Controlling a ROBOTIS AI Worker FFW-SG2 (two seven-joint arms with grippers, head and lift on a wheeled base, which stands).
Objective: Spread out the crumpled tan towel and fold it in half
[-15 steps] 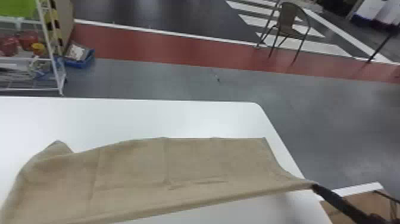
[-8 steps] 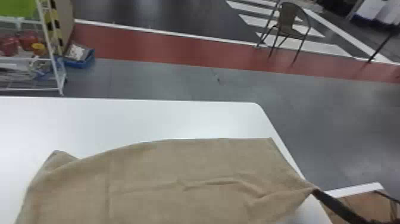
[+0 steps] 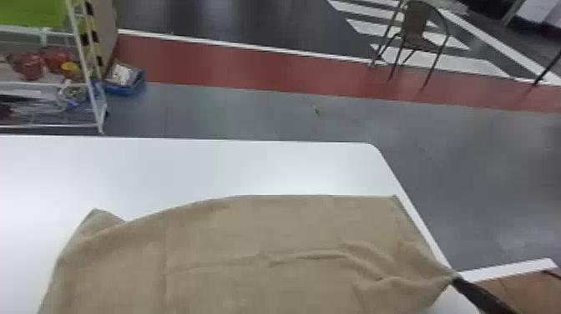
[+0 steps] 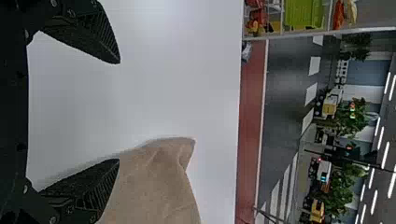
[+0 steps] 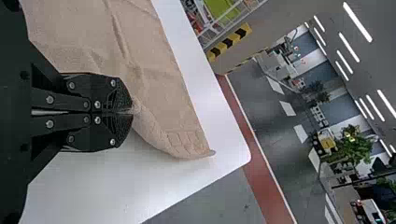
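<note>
While the right gripper (image 5: pixel 132 112) is clamped on a gathered pinch of the tan towel (image 3: pixel 229 242), fingers together, the left gripper (image 4: pixel 118 111) has its fingers wide apart, bare table between them. Relation that matters: the far left corner (image 4: pixel 184 149) lies beyond the left fingertips and off to the right of the gap, so that gripper likely needs to shift right and forward to take it. Left gripper clearly the nearer of the two to that corner.

Towel lies on the white table (image 3: pixel 208 167), long axis running left to right, broadly in line with the far table edge. Far right corner (image 3: pixel 393 199) sits just beside the table's right edge; the pinch is close to that same edge, nearer in. Creases fan leftward from it. Far left corner makes a small peak, with a dip in the towel's edge just right of it.

Room: open table to the left and along the far side; scant on the right, where a pull could carry cloth over the edge. Spreading seems the step in hand; fold probably after.
</note>
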